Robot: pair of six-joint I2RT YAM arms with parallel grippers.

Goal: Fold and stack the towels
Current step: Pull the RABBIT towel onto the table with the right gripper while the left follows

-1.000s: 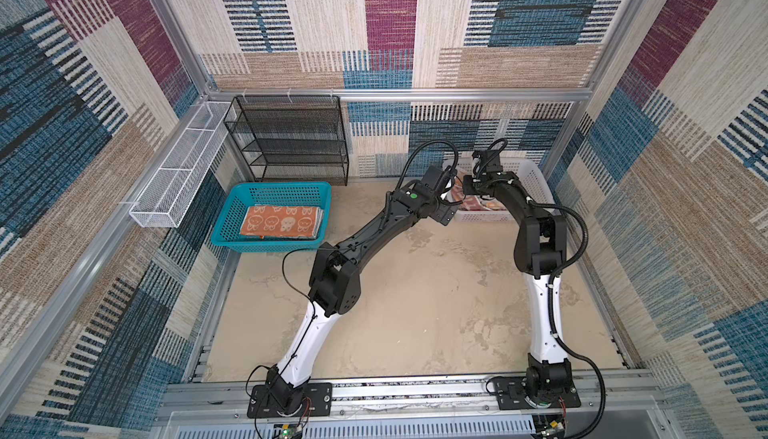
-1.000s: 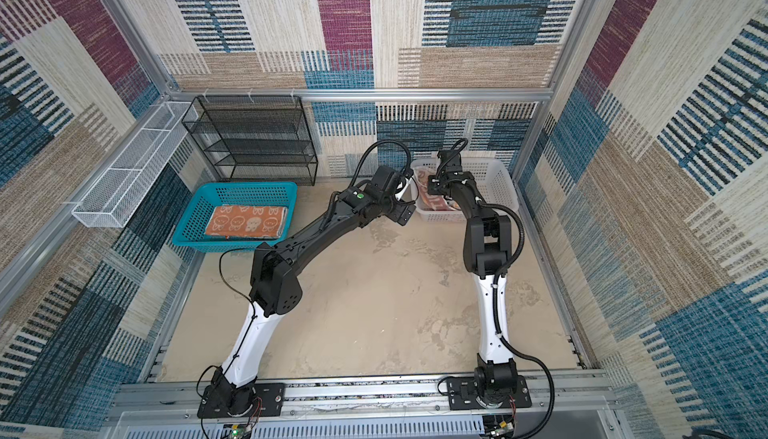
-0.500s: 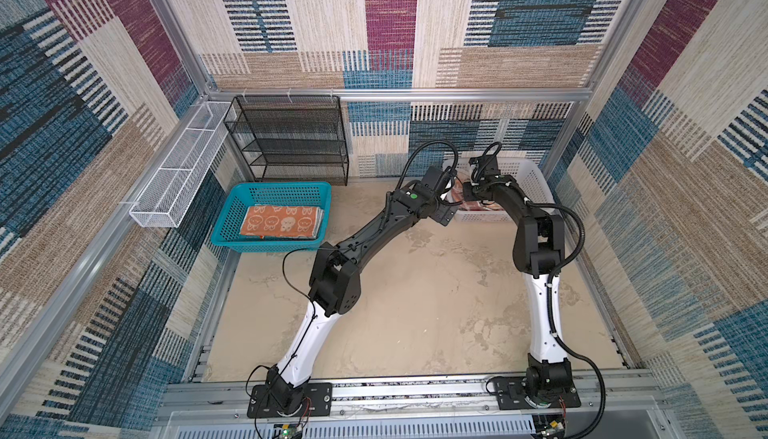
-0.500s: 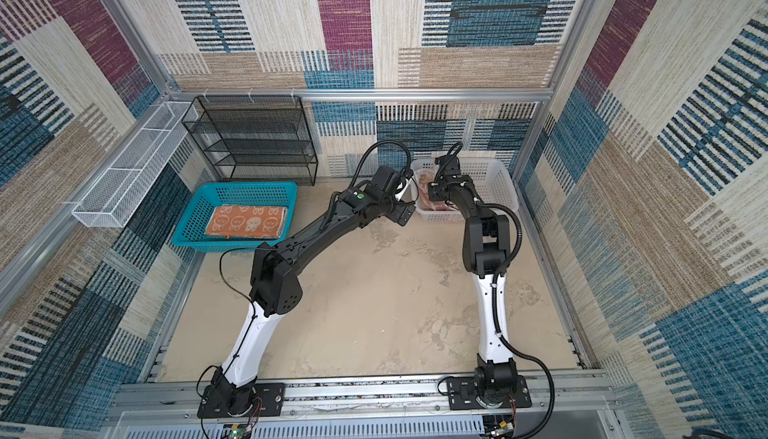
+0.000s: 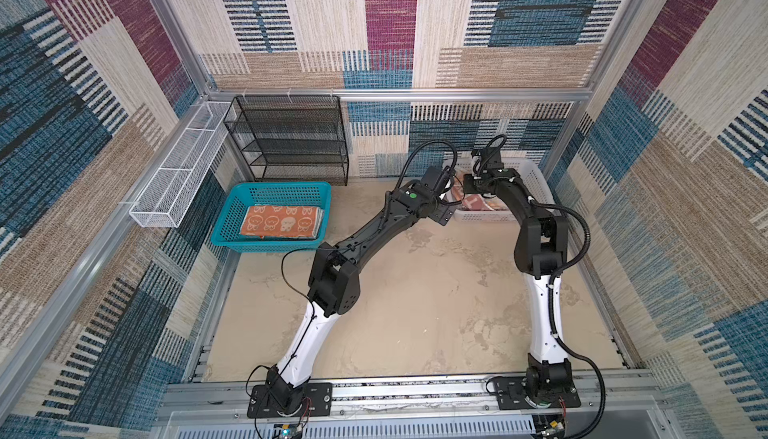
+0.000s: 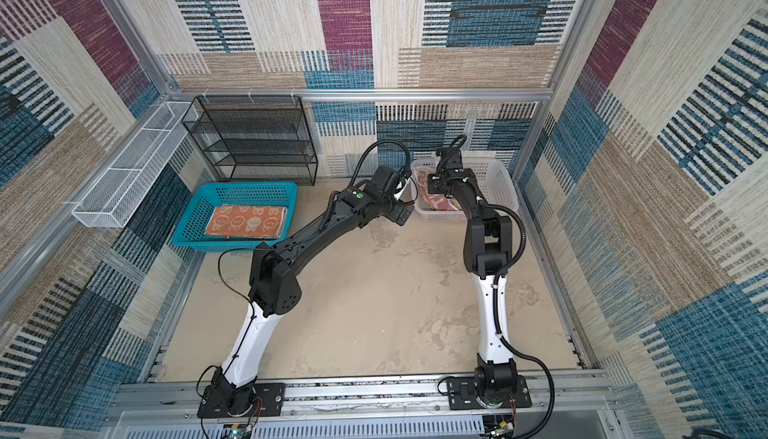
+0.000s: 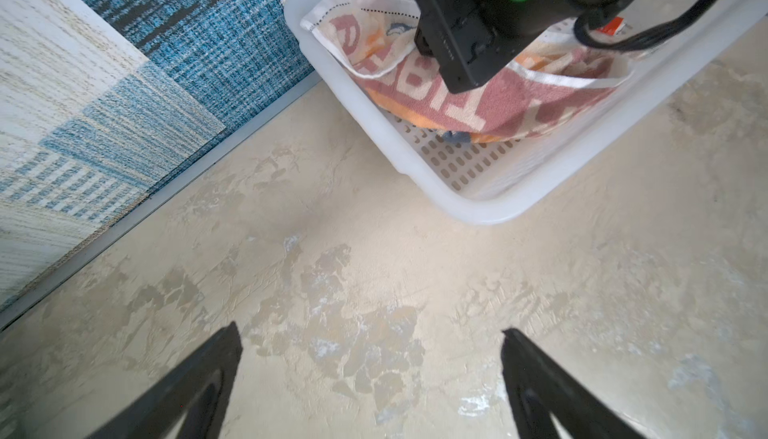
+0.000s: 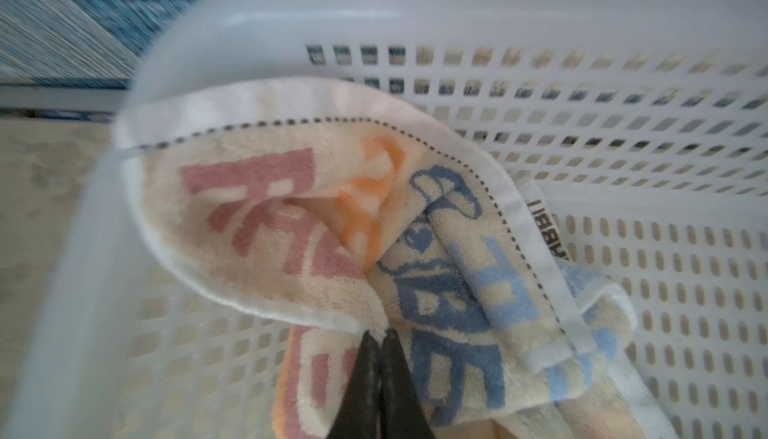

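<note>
My right gripper (image 8: 380, 335) pinches the hem of the RABBIT towel (image 8: 270, 225) bunched in the white basket (image 5: 538, 183), 1 o'clock in both top views, left gripper (image 7: 370, 345) spread alongside; I'm on pick-up, next I lift it clear to flatten.

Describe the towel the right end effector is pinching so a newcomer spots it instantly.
On the beige table, find the white basket at the back right. Crumpled inside lies a cream towel, its hem pinched by the right end effector. Unlike the folded orange towel in the teal basket, it bears pink, orange and blue letters.
</note>
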